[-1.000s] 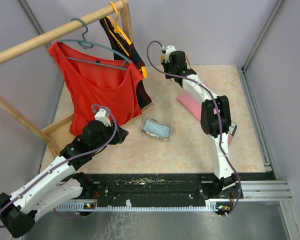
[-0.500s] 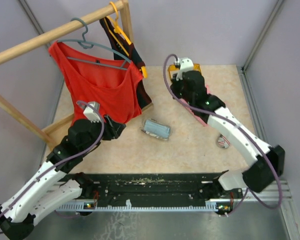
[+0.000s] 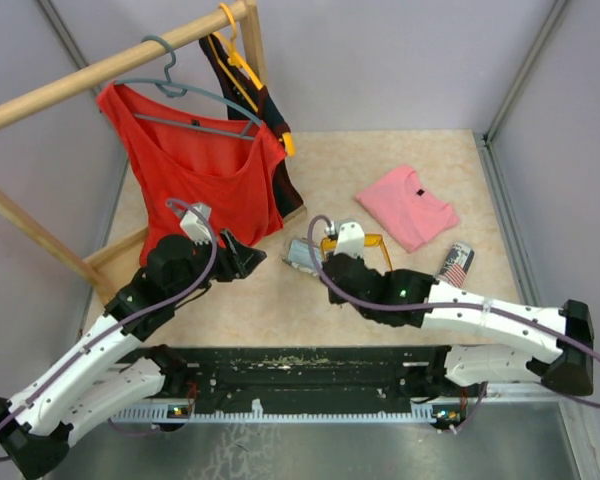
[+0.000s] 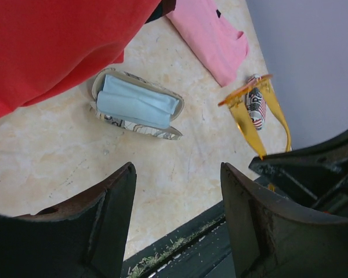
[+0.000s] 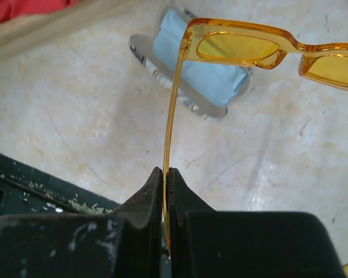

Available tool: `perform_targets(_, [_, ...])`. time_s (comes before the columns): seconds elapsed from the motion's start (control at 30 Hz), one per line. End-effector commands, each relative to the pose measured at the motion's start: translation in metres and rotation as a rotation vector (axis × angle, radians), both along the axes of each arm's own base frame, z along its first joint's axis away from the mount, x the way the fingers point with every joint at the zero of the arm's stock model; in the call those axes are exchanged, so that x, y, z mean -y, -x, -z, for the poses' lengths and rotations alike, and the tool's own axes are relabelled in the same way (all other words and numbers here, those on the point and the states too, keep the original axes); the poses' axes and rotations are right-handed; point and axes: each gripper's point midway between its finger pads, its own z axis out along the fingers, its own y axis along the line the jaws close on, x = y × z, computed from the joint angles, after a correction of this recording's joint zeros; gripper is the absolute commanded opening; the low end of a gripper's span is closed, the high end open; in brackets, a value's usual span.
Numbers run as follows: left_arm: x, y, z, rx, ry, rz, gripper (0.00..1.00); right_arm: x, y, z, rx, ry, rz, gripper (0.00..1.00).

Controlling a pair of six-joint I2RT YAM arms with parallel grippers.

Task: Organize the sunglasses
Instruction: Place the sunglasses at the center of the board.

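The orange-yellow sunglasses (image 5: 238, 47) hang above the table, unfolded, beside the open patterned case (image 5: 145, 55). My right gripper (image 5: 167, 171) is shut on one thin orange arm of them. From above, the sunglasses (image 3: 378, 243) show just right of the case (image 3: 302, 253), with the right gripper (image 3: 327, 262) below them. In the left wrist view the sunglasses (image 4: 246, 119) hang in front of the right arm. My left gripper (image 4: 177, 168) is open and empty, hovering left of the case (image 4: 136, 104); from above this gripper (image 3: 244, 258) sits under the red top.
A light-blue cloth (image 5: 200, 78) lies inside the open case. A flag-patterned drink can lies at the right. A folded pink shirt (image 3: 410, 205) lies behind it. A red tank top (image 3: 195, 170) hangs from the wooden rack (image 3: 100, 70) at the left.
My right arm has swung from the far back to the near middle, carrying the sunglasses to beside the open case. My left gripper has opened wider and shifted slightly right.
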Motion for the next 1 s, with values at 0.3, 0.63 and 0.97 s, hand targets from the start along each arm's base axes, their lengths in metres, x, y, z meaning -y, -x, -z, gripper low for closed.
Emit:
perform_targets(0.3, [-0.011, 0.005, 0.013, 0.0, 0.008, -0.032, 0.68, 0.037, 0.028, 0.074, -0.094, 0.102, 0.34, 0.0])
perform_targets(0.63, [-0.009, 0.005, 0.019, -0.008, -0.007, -0.019, 0.68, 0.076, -0.023, 0.122, -0.158, 0.086, 0.536, 0.0])
perform_targets(0.97, [-0.013, 0.007, 0.02, -0.005, -0.016, -0.03, 0.68, 0.054, -0.06, 0.147, -0.197, 0.045, 0.576, 0.11])
